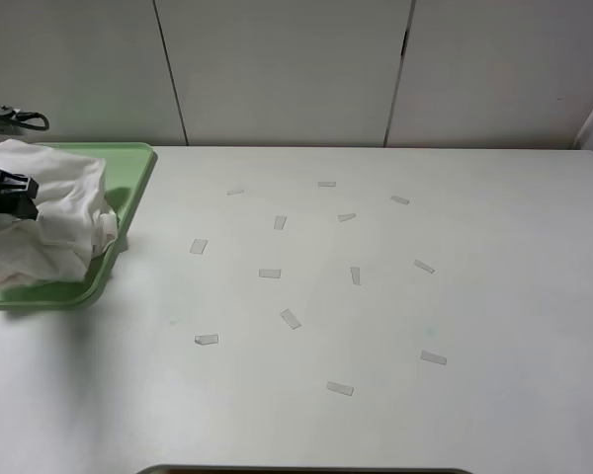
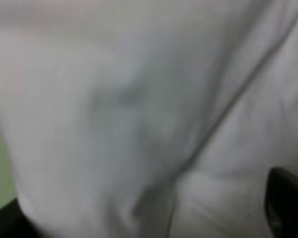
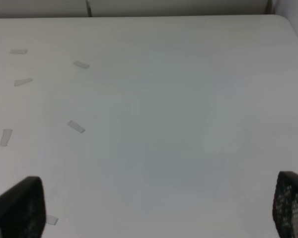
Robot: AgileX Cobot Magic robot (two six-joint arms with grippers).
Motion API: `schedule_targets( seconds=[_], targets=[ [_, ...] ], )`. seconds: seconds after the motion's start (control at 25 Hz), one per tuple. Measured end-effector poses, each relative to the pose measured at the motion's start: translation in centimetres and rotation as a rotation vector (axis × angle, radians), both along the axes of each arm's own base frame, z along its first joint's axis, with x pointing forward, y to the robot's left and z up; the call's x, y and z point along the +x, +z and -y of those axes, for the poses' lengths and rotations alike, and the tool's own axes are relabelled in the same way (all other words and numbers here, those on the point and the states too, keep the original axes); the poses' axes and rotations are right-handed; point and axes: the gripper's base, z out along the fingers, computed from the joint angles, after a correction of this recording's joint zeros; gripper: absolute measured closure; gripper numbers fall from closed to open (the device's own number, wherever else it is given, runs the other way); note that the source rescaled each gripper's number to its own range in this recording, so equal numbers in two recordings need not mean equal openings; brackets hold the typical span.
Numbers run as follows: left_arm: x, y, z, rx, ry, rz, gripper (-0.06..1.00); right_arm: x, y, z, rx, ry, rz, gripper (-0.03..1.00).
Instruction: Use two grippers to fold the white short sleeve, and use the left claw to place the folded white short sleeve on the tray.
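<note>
Find the white short sleeve (image 1: 49,212) bunched in a wrinkled heap on the tray (image 1: 130,188), with the cloth lying inside the tray's right rim. The left claw (image 1: 18,197) sits on top of the heap, its black fingers resting against the cloth.

In the left wrist view, the cloth fills nearly the whole picture and lies between the two fingers (image 2: 288,206), whose dark tips show only at the two lower corners. The fingers stand well apart, with fabric bulging between them; they no longer pinch any fold.

The right gripper (image 3: 159,208) hangs over bare table (image 3: 179,109), its fingers (image 3: 20,208) spread wide and holding nothing. The shirt lies well apart from them. Small tape strips (image 1: 291,318) are scattered on the table.
</note>
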Motion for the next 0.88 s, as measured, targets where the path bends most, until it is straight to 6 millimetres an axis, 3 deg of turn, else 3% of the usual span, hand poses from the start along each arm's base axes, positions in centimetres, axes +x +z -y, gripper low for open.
schedule_targets(
  seconds=[0.08, 0.2, 0.56, 0.88],
  targets=[
    [0.2, 0.5, -0.1, 0.007, -0.010, -0.017, 0.03, 0.0, 0.0, 0.0, 0.000, 0.000, 0.000, -0.03],
    [1.0, 2.0, -0.4, 0.009, -0.016, -0.044, -0.03, 0.0, 0.0, 0.0, 0.000, 0.000, 0.000, -0.03],
    [2.0, 7.1, -0.4, -0.050, -0.010, -0.180, -0.05, 0.0, 0.0, 0.0, 0.000, 0.000, 0.000, -0.03],
    [0.6, 10.4, 0.4, -0.117, -0.009, -0.230, -0.05, 0.0, 0.0, 0.0, 0.000, 0.000, 0.000, -0.03]
  ],
)
